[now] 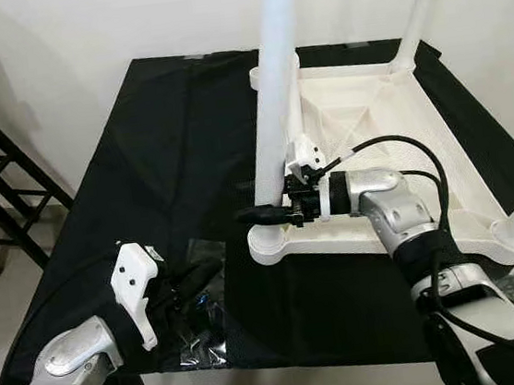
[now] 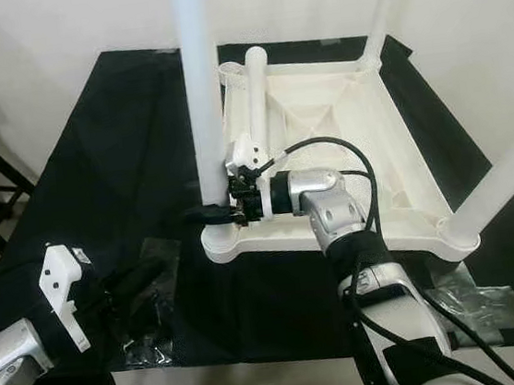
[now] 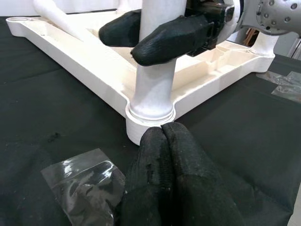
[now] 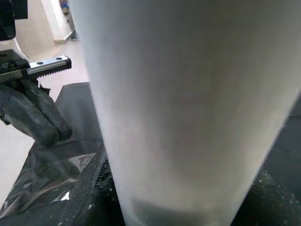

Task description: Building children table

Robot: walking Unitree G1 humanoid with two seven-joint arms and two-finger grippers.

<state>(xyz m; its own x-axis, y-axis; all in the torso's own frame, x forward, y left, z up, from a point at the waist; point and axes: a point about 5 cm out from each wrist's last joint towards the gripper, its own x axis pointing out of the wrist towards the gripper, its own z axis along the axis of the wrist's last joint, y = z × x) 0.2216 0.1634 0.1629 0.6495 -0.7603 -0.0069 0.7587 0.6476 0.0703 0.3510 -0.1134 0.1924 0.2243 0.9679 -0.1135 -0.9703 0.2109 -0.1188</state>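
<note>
The white leg (image 1: 271, 107) stands upright in the near left corner socket of the upside-down tabletop (image 1: 388, 122), which lies on the black cloth (image 1: 158, 139). My right pincer (image 1: 261, 214) pinches that leg low down, probably to seat it. My left pincer (image 3: 162, 155), pressed together, waits just before the corner, beside a plastic bag (image 3: 87, 181).
</note>
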